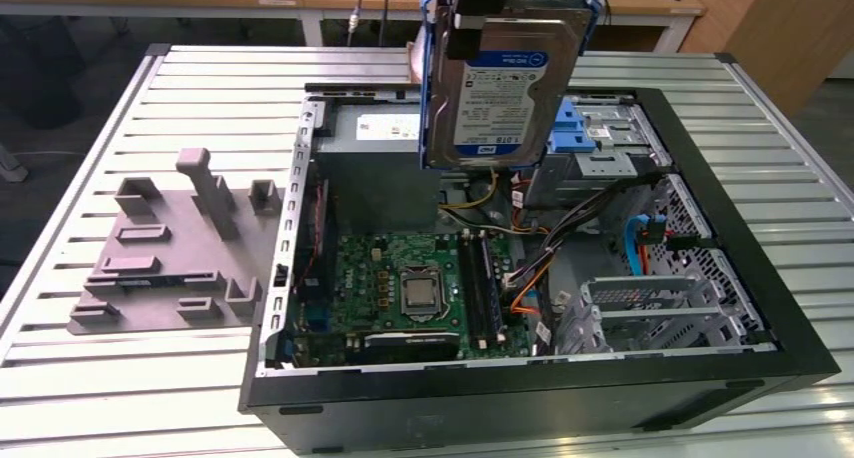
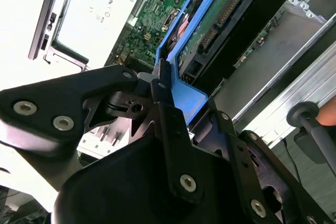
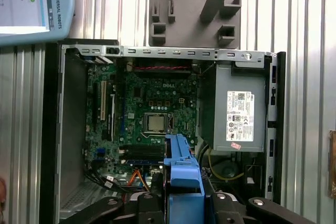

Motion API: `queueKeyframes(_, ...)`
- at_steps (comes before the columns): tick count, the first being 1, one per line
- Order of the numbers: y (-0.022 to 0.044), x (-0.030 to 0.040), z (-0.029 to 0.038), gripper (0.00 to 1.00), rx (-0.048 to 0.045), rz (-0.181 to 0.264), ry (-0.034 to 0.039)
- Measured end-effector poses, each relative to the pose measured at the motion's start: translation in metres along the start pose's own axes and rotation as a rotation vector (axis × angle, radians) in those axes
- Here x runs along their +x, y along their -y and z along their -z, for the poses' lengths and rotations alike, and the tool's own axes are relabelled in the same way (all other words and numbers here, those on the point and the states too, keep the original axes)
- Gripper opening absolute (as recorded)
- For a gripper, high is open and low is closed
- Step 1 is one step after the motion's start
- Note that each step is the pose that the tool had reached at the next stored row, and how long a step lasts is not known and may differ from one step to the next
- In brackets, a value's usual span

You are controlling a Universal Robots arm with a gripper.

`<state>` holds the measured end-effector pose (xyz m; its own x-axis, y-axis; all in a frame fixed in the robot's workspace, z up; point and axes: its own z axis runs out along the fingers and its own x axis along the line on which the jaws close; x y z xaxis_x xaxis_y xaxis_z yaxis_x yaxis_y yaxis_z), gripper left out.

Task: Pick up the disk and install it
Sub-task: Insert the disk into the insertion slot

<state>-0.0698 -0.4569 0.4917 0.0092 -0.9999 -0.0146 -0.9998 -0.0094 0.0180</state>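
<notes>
The disk (image 1: 505, 83), a silver hard drive with a blue-and-white label and a blue bracket, hangs upright above the back of the open computer case (image 1: 747, 368). My gripper (image 1: 483, 18) is shut on its upper edge. In the second wrist view the black fingers (image 2: 160, 111) clamp the blue bracket (image 2: 189, 95), and the drive's circuit side (image 2: 220, 22) runs away from them toward the case. In the first wrist view the bracket's blue edge (image 3: 181, 174) sits between the gripper's links (image 3: 181, 205), over the motherboard (image 3: 155, 108).
Inside the case are a grey power supply with a white sticker (image 1: 380, 138), blue drive-bay latches (image 1: 583, 128) and loose cables (image 1: 587, 218). A grey fixture block (image 1: 167, 253) lies on the slatted metal table (image 1: 80, 378) at the exterior view's left.
</notes>
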Motion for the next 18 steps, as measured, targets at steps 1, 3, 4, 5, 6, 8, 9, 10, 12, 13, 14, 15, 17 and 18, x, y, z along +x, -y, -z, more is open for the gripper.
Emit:
queueKeyframes(1, 0.0000, 0.0000, 0.0000, 0.36, 0.0000, 0.000, -0.0001)
queueKeyframes(3, 0.0001, 0.0000, 0.0000, 0.36, 0.0000, 0.000, 0.0000)
queueKeyframes(4, 0.0002, 0.0000, 0.0000, 0.36, 0.0000, 0.000, 0.0000)
queueKeyframes(5, 0.0002, 0.0000, 0.0000, 0.36, 0.0000, 0.000, 0.0000)
queueKeyframes(6, 0.0002, 0.0000, 0.0000, 0.36, 0.0000, 0.000, 0.0000)
queueKeyframes(8, 0.0003, 0.0000, 0.0000, 0.36, 0.0000, 0.000, 0.0000)
queueKeyframes(9, 0.0004, 0.0000, 0.0000, 0.36, 0.0001, 0.000, 0.0000)
queueKeyframes(10, 0.0004, 0.0000, 0.0000, 0.36, 0.0010, 0.000, 0.0000)
queueKeyframes(12, 0.0000, 0.0009, 0.0000, 0.36, 0.0070, 0.000, -0.0002)
queueKeyframes(13, -0.0001, 0.0016, -0.0001, 0.36, 0.0089, 0.000, -0.0002)
queueKeyframes(14, -0.0002, 0.0024, -0.0003, 0.36, 0.0093, 0.000, -0.0001)
queueKeyframes(15, -0.0002, 0.0035, -0.0007, 0.36, 0.0094, 0.000, -0.0001)
queueKeyframes(17, -0.0002, 0.0087, -0.0018, 0.36, 0.0094, 0.000, -0.0001)
queueKeyframes(18, -0.0002, 0.0123, -0.0025, 0.36, 0.0094, 0.000, 0.0000)
